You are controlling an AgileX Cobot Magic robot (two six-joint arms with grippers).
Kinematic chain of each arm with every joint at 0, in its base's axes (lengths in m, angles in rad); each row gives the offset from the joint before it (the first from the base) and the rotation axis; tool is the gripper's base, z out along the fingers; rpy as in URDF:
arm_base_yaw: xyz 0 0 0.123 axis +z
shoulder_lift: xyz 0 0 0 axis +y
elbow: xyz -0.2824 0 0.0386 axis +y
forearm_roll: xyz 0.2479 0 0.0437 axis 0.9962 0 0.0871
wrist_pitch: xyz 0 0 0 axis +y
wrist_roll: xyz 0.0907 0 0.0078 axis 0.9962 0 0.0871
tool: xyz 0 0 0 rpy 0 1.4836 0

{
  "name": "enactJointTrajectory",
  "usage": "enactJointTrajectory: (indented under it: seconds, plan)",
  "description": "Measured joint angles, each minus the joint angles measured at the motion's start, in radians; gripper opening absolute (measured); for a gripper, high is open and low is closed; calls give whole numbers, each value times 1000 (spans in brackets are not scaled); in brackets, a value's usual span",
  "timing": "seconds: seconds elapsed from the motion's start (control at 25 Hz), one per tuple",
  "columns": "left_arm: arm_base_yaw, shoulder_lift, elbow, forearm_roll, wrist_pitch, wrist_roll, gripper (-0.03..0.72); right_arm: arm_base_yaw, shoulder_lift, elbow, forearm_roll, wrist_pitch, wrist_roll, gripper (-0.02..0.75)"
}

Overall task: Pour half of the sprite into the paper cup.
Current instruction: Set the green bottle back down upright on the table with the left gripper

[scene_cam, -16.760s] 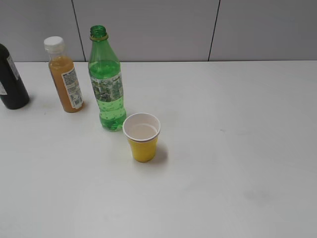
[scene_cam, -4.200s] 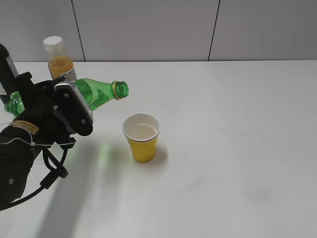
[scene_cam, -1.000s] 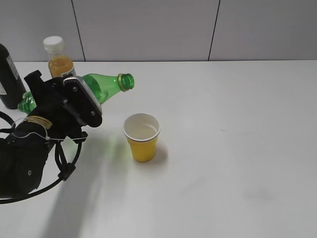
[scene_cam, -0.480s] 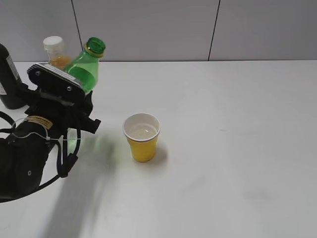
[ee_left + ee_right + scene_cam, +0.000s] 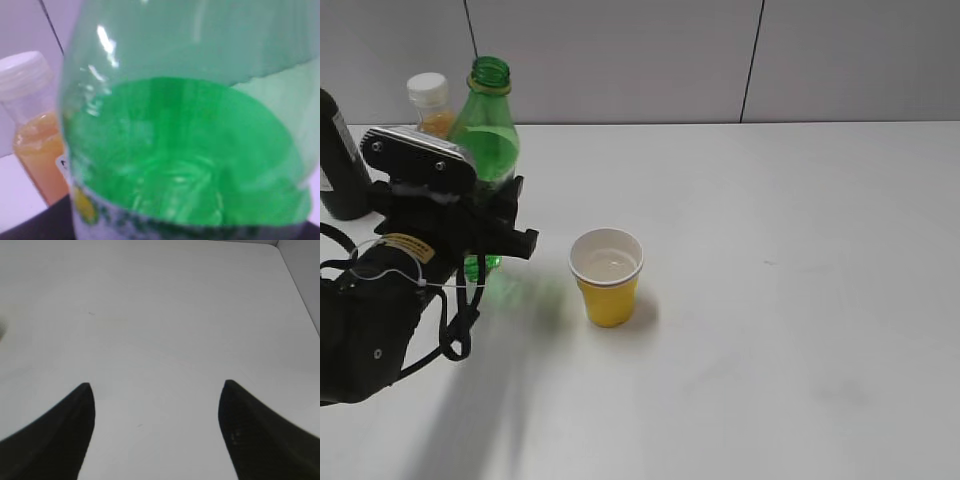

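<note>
White tabletop (image 5: 800, 300) fills most of the exterior view, with a grey panelled wall (image 5: 620, 60) behind it.

Left arm, black, with cabling (image 5: 380, 320), occupies the lower left of the exterior view. Its left gripper (image 5: 470, 215) is clamped on the lower body of the tall transparent green plastic sprite bottle (image 5: 485, 140). Bottle is upright, cap off, mouth open at the top, and it sits at the left of the table; the gripper body hides most of its lower half, so I cannot tell whether its base touches the table. Left wrist view is filled by the bottle wall (image 5: 185, 140), blurred; liquid level shows in the lower part.

Dark, nearly black bottle (image 5: 342, 160) stands at the far left edge, partly cut off by the frame and partly behind the arm.

Shorter orange-juice bottle with white cap (image 5: 430, 100) stands just behind and to the left of the sprite bottle, mostly hidden by it and the gripper. Also seen at the left of the left wrist view (image 5: 35, 140).

Small yellow paper cup with white inside and rim (image 5: 607, 277) stands upright near the table's middle, to the right of the gripper and apart from it. Liquid is visible at its bottom.

Right gripper (image 5: 155, 415): two dark fingertips (image 5: 55, 435) spread wide over bare table, holding nothing.
</note>
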Motion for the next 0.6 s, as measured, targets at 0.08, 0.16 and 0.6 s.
enactJointTrajectory:
  seconds: [0.08, 0.16, 0.6]
  plan:
    - [0, 0, 0, 9, 0, -29, 455, 0, 0, 0, 0, 0, 0, 582]
    - [0, 0, 0, 21, 0, -42, 455, 0, 0, 0, 0, 0, 0, 582]
    - [55, 0, -5, 127, 0, -144, 454, 0, 0, 0, 0, 0, 0, 582]
